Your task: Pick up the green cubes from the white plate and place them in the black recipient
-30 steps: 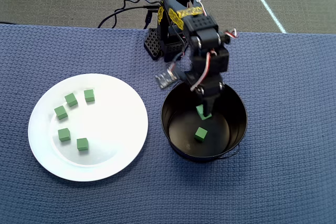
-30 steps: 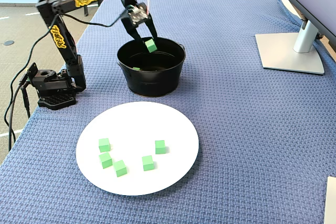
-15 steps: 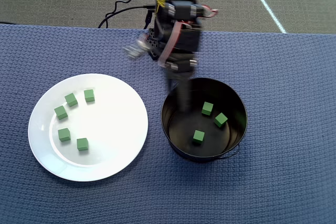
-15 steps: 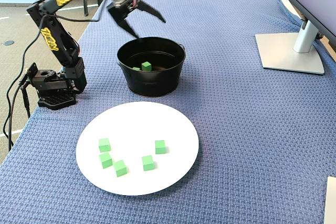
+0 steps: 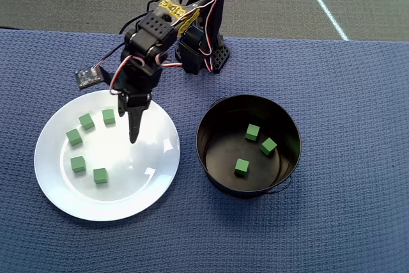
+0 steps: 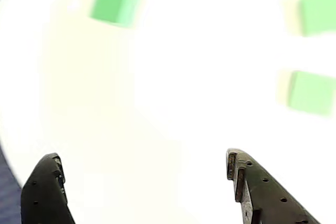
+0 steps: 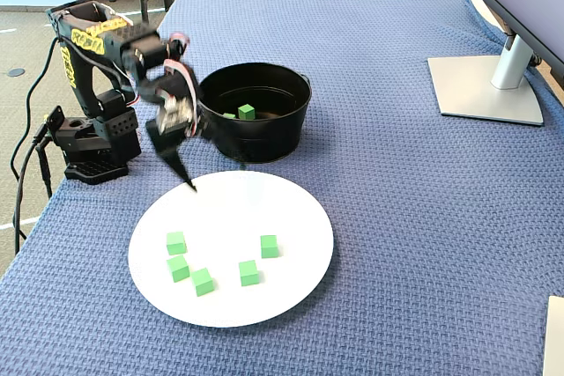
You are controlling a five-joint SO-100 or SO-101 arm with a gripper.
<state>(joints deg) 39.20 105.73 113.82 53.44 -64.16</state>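
Several green cubes (image 5: 86, 121) lie on the left half of the white plate (image 5: 147, 177); the fixed view shows them toward the plate's (image 7: 282, 209) near side, one being cube (image 7: 175, 242). Three green cubes (image 5: 252, 132) rest inside the black recipient (image 5: 200, 140), which stands right of the plate. My gripper (image 5: 133, 131) hangs over the plate's upper middle, just right of the cubes. In the wrist view the gripper (image 6: 142, 155) is open, with bare white plate (image 6: 173, 103) between its fingers. Blurred cubes (image 6: 114, 3) lie ahead of it.
The arm's base (image 5: 204, 55) stands behind the plate and pot on a blue woven cloth (image 5: 345, 209). A small board (image 5: 88, 76) dangles on wires left of the arm. A monitor foot (image 7: 489, 85) sits at the far right of the fixed view.
A second ago the gripper held a green cube over the pot. That cube now lies inside, and the open gripper has swung across and down over the plate.
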